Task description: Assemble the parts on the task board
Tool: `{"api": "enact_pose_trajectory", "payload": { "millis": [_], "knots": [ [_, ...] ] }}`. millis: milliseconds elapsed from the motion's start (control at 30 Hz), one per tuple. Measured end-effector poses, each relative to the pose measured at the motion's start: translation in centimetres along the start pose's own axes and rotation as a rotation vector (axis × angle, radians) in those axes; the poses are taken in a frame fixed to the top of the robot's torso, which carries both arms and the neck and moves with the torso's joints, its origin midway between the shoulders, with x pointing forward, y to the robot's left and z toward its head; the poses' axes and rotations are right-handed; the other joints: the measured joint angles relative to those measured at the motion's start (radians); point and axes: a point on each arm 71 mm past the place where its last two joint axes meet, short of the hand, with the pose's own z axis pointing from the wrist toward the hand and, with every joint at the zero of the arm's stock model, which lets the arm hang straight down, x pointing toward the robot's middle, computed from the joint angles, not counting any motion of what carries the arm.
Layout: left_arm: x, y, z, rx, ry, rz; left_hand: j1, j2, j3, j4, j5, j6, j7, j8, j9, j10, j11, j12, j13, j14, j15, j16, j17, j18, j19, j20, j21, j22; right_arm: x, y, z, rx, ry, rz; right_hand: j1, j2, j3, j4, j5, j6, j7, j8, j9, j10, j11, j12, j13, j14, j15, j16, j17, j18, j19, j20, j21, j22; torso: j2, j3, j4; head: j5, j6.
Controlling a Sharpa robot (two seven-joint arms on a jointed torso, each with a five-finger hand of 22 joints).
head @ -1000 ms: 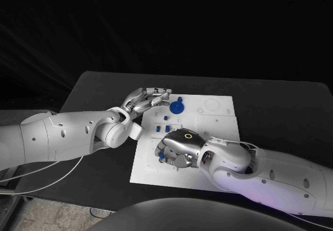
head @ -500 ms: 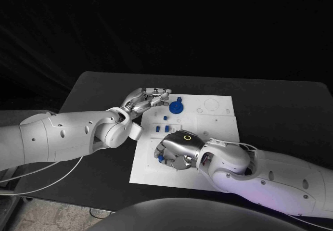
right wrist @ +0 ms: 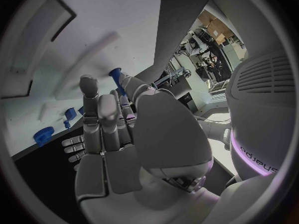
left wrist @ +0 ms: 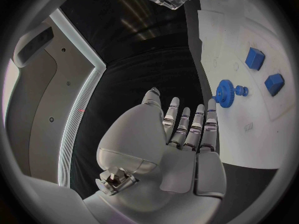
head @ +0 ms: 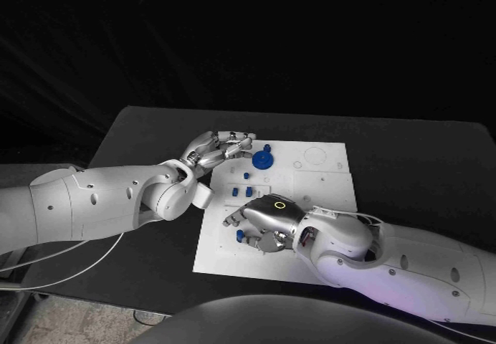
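**Right hand low over near-board part; slip risk**

Right hand [head: 266, 222] down over near half of board [head: 325, 183], fingers opened away from a small blue part [head: 239, 234], thumb still beside it; whether still held or merely touched, cannot tell. Left hand [head: 215, 149] at board's far left edge, fingers loosely spread, holding nothing, just beside gear [head: 264, 158]. Two small blue blocks [head: 242, 191] between the hands. Judged hazards: part slipping from a partial hold or seating tilted; knuckles nudging blocks; board sliding, since not pinned.

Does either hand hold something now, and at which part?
The left hand holds nothing. The right hand is over a blue part; a hold cannot be told.
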Motion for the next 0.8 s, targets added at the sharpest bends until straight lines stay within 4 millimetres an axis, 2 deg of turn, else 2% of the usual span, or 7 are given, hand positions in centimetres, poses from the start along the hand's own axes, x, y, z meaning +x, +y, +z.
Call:
{"api": "enact_pose_trajectory", "payload": {
  "millis": [133, 367, 433, 533, 667, 767, 800],
  "knots": [
    [0.0, 0.0, 0.0, -0.001, 0.002, -0.001, 0.000, 0.000, 0.000, 0.000, 0.000, 0.000, 0.000, 0.000, 0.000, 0.000, 0.000, 0.000, 0.000, 0.000, 0.000, 0.000, 0.000, 0.000, 0.000, 0.000, 0.000, 0.000, 0.0, 0.0, -0.1, 0.002, 0.001, 0.000, -0.002, -0.002, -0.018, 0.004, -0.010, -0.026, -0.009, 0.000, -0.009, -0.043, 0.005, 0.003, 0.004, -0.006, 0.001, -0.004, -0.004, 0.000, -0.010, 0.004, -0.018, 0.000, 0.000, 0.0001, 0.0000, -0.001, 0.000],
    [0.1, 0.0, 0.1, -0.002, 0.005, -0.003, 0.000, 0.000, 0.000, 0.000, 0.000, 0.000, 0.000, 0.000, 0.000, 0.000, 0.000, 0.000, 0.000, 0.000, 0.000, 0.000, 0.000, 0.000, 0.000, 0.000, 0.000, 0.000, -0.2, -0.2, -1.0, 0.007, -0.014, 0.005, -0.008, -0.008, -0.049, 0.022, -0.037, -0.024, -0.007, 0.007, -0.010, -0.060, 0.000, 0.042, 0.020, -0.007, 0.000, -0.004, -0.004, 0.000, -0.010, 0.004, -0.018, 0.000, 0.000, 0.0004, 0.0011, -0.005, 0.000],
    [0.1, 0.1, 0.1, -0.002, 0.007, -0.003, 0.000, 0.000, 0.000, 0.000, 0.000, 0.000, 0.000, 0.000, 0.000, 0.000, 0.000, 0.000, 0.000, 0.000, 0.000, 0.000, 0.000, 0.000, 0.000, 0.000, 0.000, 0.000, -0.6, -0.4, -1.6, 0.010, -0.027, 0.012, -0.010, -0.009, -0.058, 0.030, -0.043, -0.015, 0.002, 0.008, -0.010, -0.064, 0.000, 0.055, 0.025, -0.007, 0.000, 0.002, -0.003, 0.000, -0.010, 0.004, -0.018, 0.000, 0.000, 0.0004, 0.0011, -0.007, 0.000],
    [0.1, 0.1, 0.1, -0.003, 0.007, -0.004, 0.000, 0.000, 0.000, 0.000, 0.000, 0.000, 0.000, 0.000, 0.000, 0.000, 0.000, 0.000, 0.000, 0.000, 0.000, 0.000, 0.000, 0.000, 0.000, 0.000, 0.000, -0.001, -1.7, -0.8, -2.8, 0.021, -0.058, 0.026, -0.021, 0.002, -0.073, 0.045, -0.043, 0.003, 0.027, 0.020, -0.010, -0.064, -0.001, 0.083, 0.035, -0.002, 0.005, 0.020, 0.005, 0.000, -0.006, 0.008, -0.014, 0.000, 0.000, 0.0001, 0.0006, -0.011, 0.000],
    [0.0, 0.1, 0.1, -0.003, 0.006, -0.004, 0.002, 0.002, 0.000, 0.000, 0.000, 0.000, 0.000, 0.000, 0.000, 0.000, 0.000, 0.000, 0.000, 0.000, 0.000, 0.000, 0.000, 0.000, 0.000, 0.000, 0.000, -0.001, -4.9, -2.0, -4.9, 0.057, -0.131, 0.076, -0.047, 0.012, -0.087, 0.074, -0.043, 0.030, 0.053, 0.032, -0.008, 0.000, -0.007, 0.153, 0.063, 0.014, 0.019, 0.053, 0.024, 0.000, 0.021, 0.018, 0.026, 0.000, 0.000, -0.0003, -0.0018, -0.014, 0.000],
    [-0.1, 0.1, 0.1, -0.004, 0.004, -0.003, 0.004, 0.004, 0.000, 0.000, 0.000, 0.000, 0.000, 0.000, 0.000, -0.003, 0.003, 0.000, 0.000, 0.000, 0.000, 0.000, 0.000, 0.000, 0.000, 0.000, 0.000, -0.001, -6.9, -3.1, -6.3, 0.096, -0.180, 0.122, -0.085, 0.000, -0.113, 0.102, -0.020, 0.082, 0.052, 0.061, 0.004, 0.078, -0.035, 0.305, 0.154, 0.049, -0.009, 0.115, 0.063, 0.000, 0.064, 0.003, 0.113, 0.000, 0.000, -0.0004, -0.0035, -0.015, 0.000],
    [-0.1, 0.1, 0.1, -0.004, 0.004, -0.003, 0.004, 0.004, 0.000, 0.000, 0.000, -0.002, 0.002, 0.000, 0.000, -0.004, 0.004, 0.000, 0.000, -0.008, -0.004, -0.001, 0.000, 0.000, 0.000, 0.000, 0.000, -0.002, -7.8, -3.6, -7.0, 0.115, -0.199, 0.140, -0.104, 0.005, -0.133, 0.113, 0.007, 0.103, 0.037, 0.077, 0.013, 0.089, -0.047, 0.432, 0.249, 0.062, -0.023, 0.139, 0.078, 0.000, 0.079, -0.002, 0.146, 0.000, 0.000, -0.0006, -0.0037, -0.016, 0.000]
  ]
}}
